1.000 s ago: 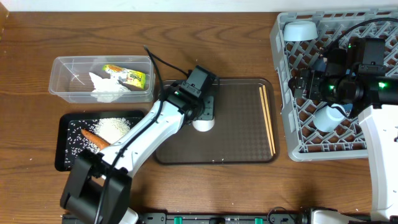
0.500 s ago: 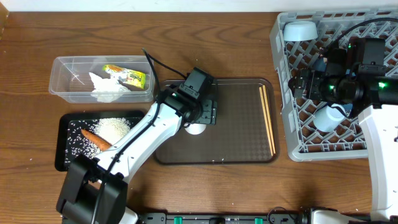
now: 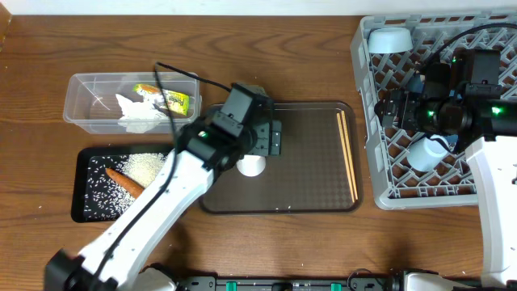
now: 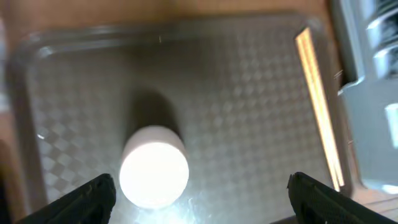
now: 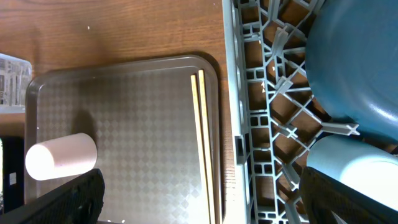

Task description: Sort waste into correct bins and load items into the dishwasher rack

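Presently, left gripper [image 4: 200, 198]: jaws spread wide above the brown serving tray [image 3: 307, 190], gripping nothing; the dark fingertips [image 4: 93, 194] sit at the lower corners of the left wrist view.
White cup [image 4: 154, 174]: stands on end on the left part of the serving tray, below the left gripper and between its fingers, touching neither.
Right gripper [image 5: 205, 202]: jaws fully apart and empty, positioned over the left part of the dishwasher rack [image 3: 367, 145].
Chopsticks [image 3: 347, 153]: lie side by side along the right edge of the serving tray, parallel to its right rim and near the rack wall.
Big dark-blue bowl [image 5: 354, 62]: inside the rack, largely hidden by the right arm in the overhead view.
Small pale-blue cup [image 3: 426, 152]: inside the rack, just beside the dark-blue bowl.
Small light-blue bowl [image 3: 389, 38]: in the far-left corner of the rack.
Clear tub [image 3: 81, 105]: left of the serving tray; holds the crumpled tissue [image 3: 137, 113] and the foil wrapper [image 3: 166, 99].
Black tray [image 3: 81, 202]: in front of the tub; holds the rice [image 3: 145, 167] and the carrot piece [image 3: 123, 180].
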Controlling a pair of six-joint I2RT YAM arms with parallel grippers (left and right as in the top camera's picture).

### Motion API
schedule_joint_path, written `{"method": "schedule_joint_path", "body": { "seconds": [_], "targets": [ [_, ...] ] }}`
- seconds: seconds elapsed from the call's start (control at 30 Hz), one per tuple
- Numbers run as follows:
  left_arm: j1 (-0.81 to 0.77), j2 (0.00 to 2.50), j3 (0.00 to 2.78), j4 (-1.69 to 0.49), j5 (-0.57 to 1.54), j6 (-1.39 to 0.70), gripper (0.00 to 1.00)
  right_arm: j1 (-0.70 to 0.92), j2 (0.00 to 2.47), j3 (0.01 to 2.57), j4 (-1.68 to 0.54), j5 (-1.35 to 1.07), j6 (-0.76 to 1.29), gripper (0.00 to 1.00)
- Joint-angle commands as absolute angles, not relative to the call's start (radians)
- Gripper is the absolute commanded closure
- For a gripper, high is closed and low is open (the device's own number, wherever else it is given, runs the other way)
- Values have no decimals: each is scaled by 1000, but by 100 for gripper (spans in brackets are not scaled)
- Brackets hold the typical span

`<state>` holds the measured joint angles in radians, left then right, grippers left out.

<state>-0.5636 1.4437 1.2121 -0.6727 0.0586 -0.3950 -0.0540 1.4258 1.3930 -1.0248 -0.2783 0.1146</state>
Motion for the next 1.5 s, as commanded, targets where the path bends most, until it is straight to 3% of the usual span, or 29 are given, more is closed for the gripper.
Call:
{"method": "schedule_joint_path", "body": {
  "seconds": [0.0,0.17,1.07,1.2,1.47],
  "targets": [
    [-558,1421,1235,-709,-28,-401,6,-38,1420,1394,-1026,-277,119,1],
    [-558,1452,1190,-731,-79,-400,0,-38,1420,1394,-1025,-277,118,1],
    [-559,1714,1184,-803,-35,-401,0,-38,1420,1394,-1025,-277,119,1],
    [-559,1727,1181,-770,-38,-401,3,-38,1420,1394,-1025,-277,119,1],
    [-559,1745,1180,-753,-36,-401,28,-38,1420,1394,-1025,-277,119,1]
  ]
}}
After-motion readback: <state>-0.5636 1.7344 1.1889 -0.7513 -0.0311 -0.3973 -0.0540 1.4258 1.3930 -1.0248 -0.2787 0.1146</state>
